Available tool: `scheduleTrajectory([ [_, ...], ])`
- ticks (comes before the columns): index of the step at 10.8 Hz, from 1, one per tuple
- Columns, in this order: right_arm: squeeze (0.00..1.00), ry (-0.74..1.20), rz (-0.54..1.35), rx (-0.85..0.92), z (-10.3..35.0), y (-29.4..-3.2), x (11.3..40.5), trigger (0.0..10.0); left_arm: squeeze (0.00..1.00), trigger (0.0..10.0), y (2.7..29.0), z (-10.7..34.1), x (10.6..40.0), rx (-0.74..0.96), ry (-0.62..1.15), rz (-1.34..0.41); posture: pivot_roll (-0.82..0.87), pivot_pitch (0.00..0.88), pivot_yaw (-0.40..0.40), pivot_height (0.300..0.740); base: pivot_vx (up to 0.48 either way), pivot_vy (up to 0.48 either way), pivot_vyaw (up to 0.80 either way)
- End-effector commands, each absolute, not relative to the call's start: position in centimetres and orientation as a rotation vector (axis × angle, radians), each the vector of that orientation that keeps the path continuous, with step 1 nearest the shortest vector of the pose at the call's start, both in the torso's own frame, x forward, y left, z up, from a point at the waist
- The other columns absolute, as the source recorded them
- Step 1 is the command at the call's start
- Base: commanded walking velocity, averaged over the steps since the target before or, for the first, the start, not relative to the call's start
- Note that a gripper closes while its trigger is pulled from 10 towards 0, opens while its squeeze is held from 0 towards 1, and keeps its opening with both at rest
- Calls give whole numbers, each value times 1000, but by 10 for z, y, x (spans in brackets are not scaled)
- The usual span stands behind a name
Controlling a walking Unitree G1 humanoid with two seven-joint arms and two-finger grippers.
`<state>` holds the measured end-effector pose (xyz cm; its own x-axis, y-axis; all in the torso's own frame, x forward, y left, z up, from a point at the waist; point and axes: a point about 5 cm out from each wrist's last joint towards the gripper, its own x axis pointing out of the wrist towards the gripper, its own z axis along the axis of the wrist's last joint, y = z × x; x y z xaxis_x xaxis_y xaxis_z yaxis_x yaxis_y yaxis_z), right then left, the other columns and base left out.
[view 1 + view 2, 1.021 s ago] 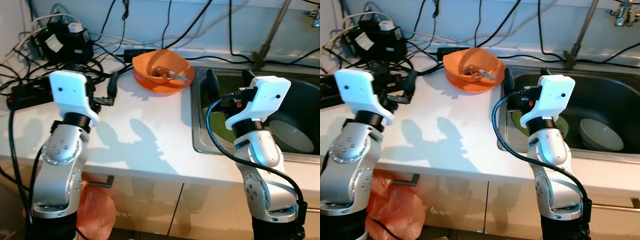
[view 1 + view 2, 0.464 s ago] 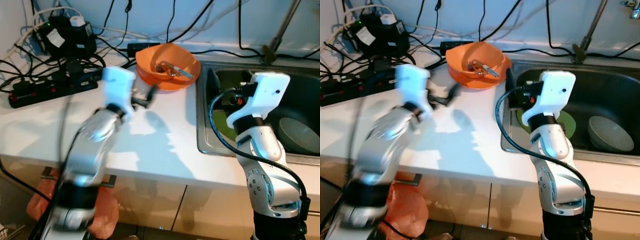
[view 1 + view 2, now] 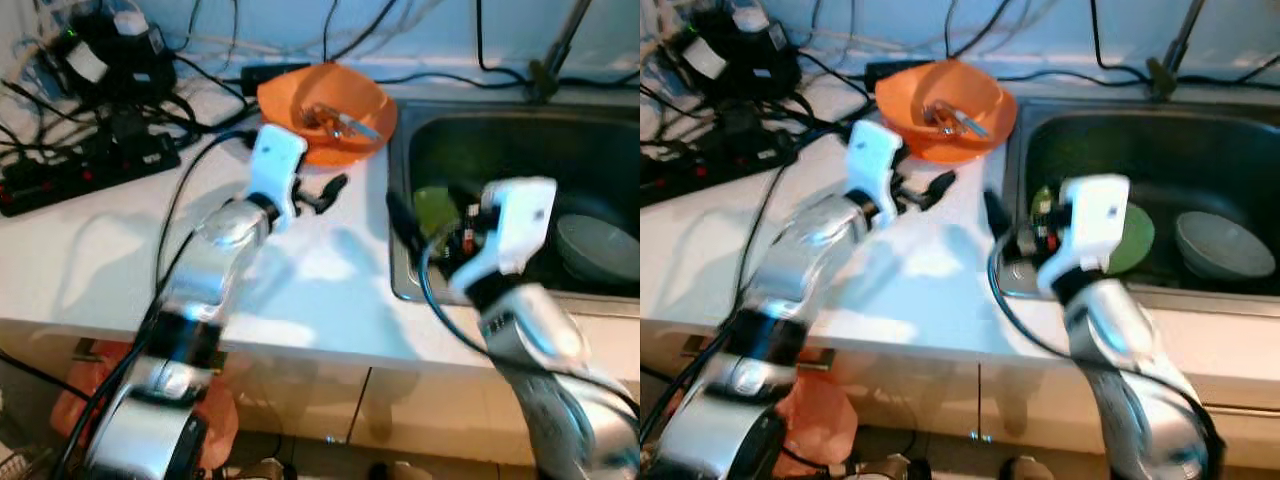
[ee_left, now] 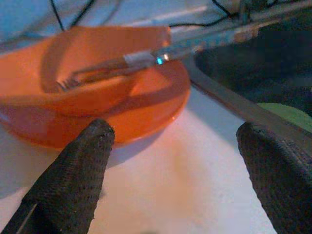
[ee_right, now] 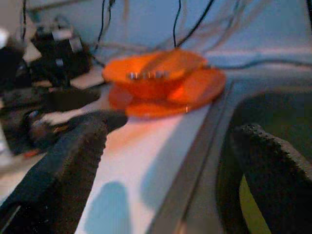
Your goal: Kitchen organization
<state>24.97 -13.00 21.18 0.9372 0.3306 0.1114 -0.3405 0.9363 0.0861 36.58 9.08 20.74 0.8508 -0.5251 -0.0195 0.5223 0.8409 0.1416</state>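
Orange plastic bowl (image 3: 327, 110) holding metal cutlery (image 3: 338, 121) sits at the back of the white countertop (image 3: 90, 250), just beside the rim of the steel sink (image 3: 500, 140). Nearest the camera, the right gripper (image 3: 992, 215) hangs over the counter's edge at the sink's near corner, its two black fingers (image 5: 73, 161) spread wide with nothing between them. Farther in, the left gripper (image 3: 335, 187) reaches across the countertop toward the bowl, stopping just short of it; its black fingers (image 4: 73, 175) are also parted and empty, framing the bowl's near wall in the wrist view. Inside the sink lie a green plate (image 3: 1130, 235) and a grey bowl (image 3: 1220, 245). At the far left of the counter, a black power strip (image 3: 80, 165) and a tangle of black cables (image 3: 190, 90) run toward the wall.
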Motion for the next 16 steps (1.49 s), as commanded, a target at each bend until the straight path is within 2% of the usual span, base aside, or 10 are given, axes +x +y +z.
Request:
scheduleTrajectory([
  [1,0,-90,371,102,214,-130,243,10000,0,10000,89,211,370,151,-34,-559,-111,183,59,740,0,0,0],
  [8,0,23,478,69,209,-126,217,10000,0,10000,78,213,401,201,-24,-585,-153,199,69,740,0,0,0],
  [11,0,50,561,58,211,-122,209,10000,0,10000,83,210,409,246,47,-576,-161,193,75,740,0,0,0],
  [16,0,59,566,64,211,-120,212,10000,0,10000,91,196,406,328,221,-706,-134,186,83,740,0,0,0],
])
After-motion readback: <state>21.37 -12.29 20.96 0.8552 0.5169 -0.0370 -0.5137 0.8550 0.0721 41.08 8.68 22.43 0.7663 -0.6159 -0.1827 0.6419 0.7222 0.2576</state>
